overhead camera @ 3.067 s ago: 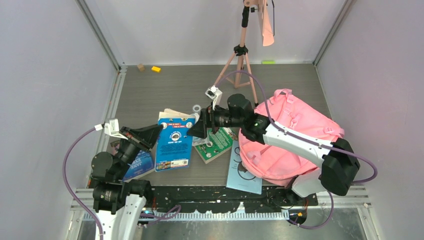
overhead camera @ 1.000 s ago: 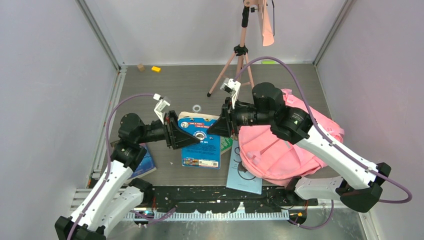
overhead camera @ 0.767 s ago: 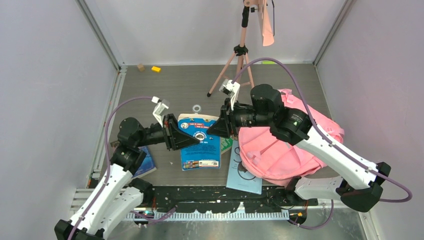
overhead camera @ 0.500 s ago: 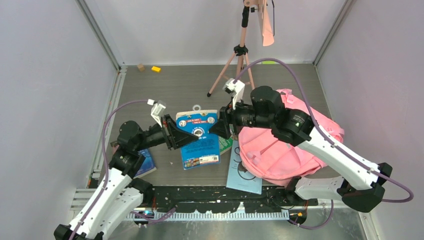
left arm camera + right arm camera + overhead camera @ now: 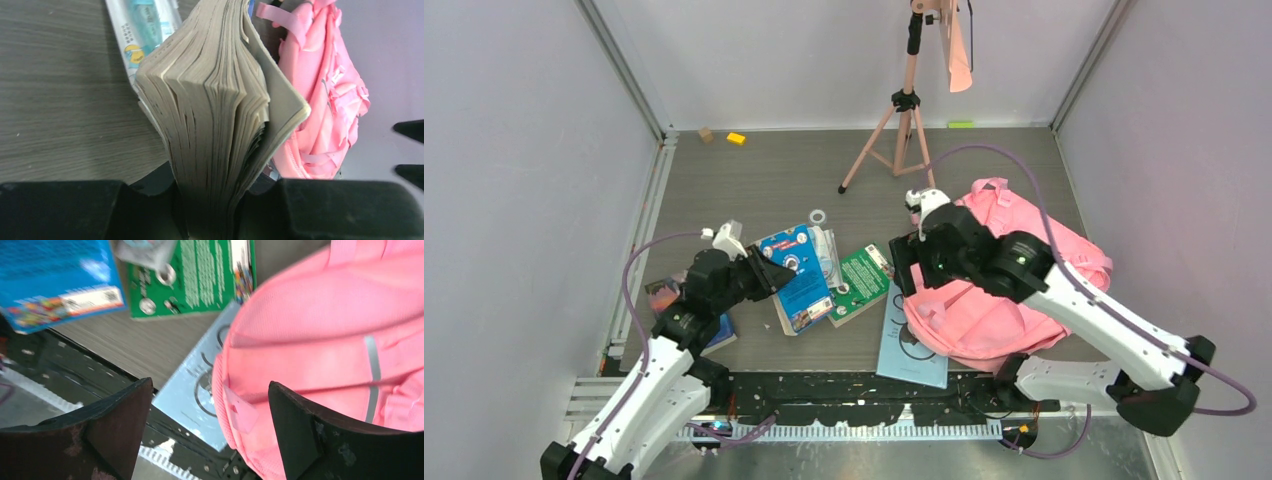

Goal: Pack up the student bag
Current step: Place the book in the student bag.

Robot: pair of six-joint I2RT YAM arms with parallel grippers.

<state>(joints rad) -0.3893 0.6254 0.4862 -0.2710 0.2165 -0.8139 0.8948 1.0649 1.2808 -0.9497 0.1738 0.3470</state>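
Released by the right jaws (image 5: 210, 430), now wide, blue book (image 5: 796, 276) stays clamped in left jaws (image 5: 210, 210).

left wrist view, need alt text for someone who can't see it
The left gripper is clamped on the page edges of a thick, yellowed book seen end-on. The pink student bag lies behind on the grey table, beside a white and blue packet.

Books (image 5: 824, 280) left of student bag (image 5: 1014, 290)
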